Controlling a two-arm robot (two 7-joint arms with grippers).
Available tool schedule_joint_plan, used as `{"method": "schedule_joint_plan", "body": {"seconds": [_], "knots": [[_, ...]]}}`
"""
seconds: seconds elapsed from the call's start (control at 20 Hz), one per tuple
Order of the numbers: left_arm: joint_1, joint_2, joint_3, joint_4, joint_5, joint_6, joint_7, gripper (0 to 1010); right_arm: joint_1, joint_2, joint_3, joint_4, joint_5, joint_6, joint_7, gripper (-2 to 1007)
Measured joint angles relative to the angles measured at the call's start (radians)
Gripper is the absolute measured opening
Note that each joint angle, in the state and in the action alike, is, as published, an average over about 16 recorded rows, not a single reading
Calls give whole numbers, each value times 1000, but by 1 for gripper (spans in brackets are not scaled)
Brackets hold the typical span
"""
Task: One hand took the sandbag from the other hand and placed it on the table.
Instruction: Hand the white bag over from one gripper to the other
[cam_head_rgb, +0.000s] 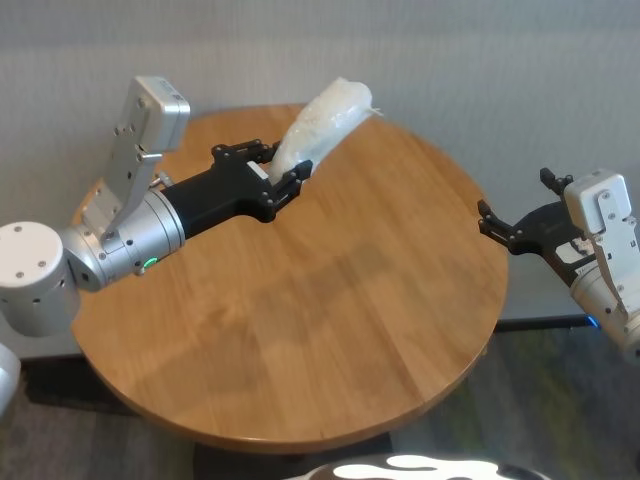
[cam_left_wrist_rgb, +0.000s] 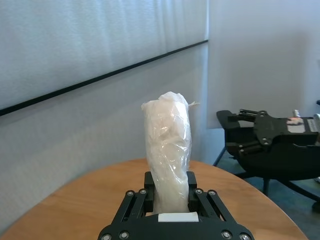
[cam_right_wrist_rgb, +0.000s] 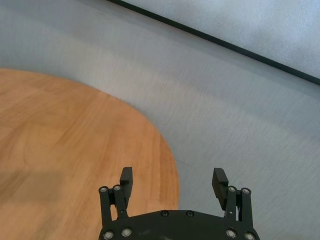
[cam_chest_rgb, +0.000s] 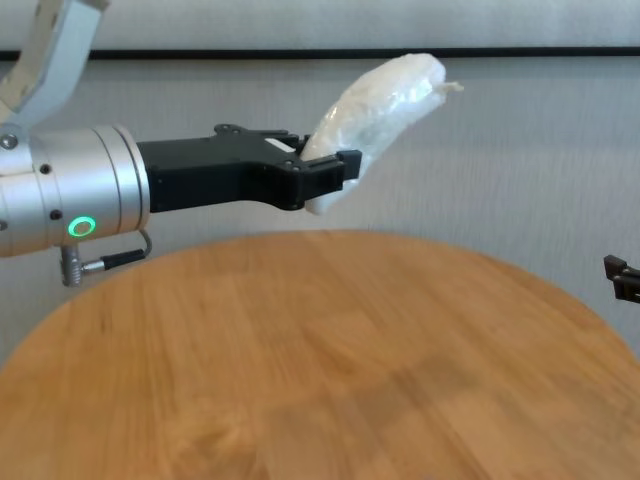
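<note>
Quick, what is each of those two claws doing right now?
Left gripper: closed on the sandbag, held up above the table.
Right gripper: open and empty, at the table's right edge.

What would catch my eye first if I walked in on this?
Most striking is the white sandbag, held up in the air above the far side of the round wooden table by the left gripper, shut on its lower end. The right gripper hangs open just off the table's right edge, holding nothing.
</note>
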Motion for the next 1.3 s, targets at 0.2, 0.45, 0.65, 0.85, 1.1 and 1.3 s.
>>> {"method": "schedule_joint_plan", "body": {"seconds": [0.2, 0.45, 0.65, 0.85, 1.1, 1.3], "knots": [[-7, 19, 20, -13, -11, -16, -37, 386, 0, 0, 0, 0, 0, 0, 0, 1001], [-13, 46, 44, -27, -23, -37, -84, 386, 0, 0, 0, 0, 0, 0, 0, 1001], [-17, 63, 61, -38, -36, -49, -112, 386, 0, 0, 0, 0, 0, 0, 0, 1001], [-20, 73, 74, -46, -49, -54, -126, 386, 0, 0, 0, 0, 0, 0, 0, 1001], [-23, 77, 85, -53, -58, -48, -114, 386, 0, 0, 0, 0, 0, 0, 0, 1001], [-24, 78, 89, -57, -61, -37, -96, 386, 0, 0, 0, 0, 0, 0, 0, 1001]]}}
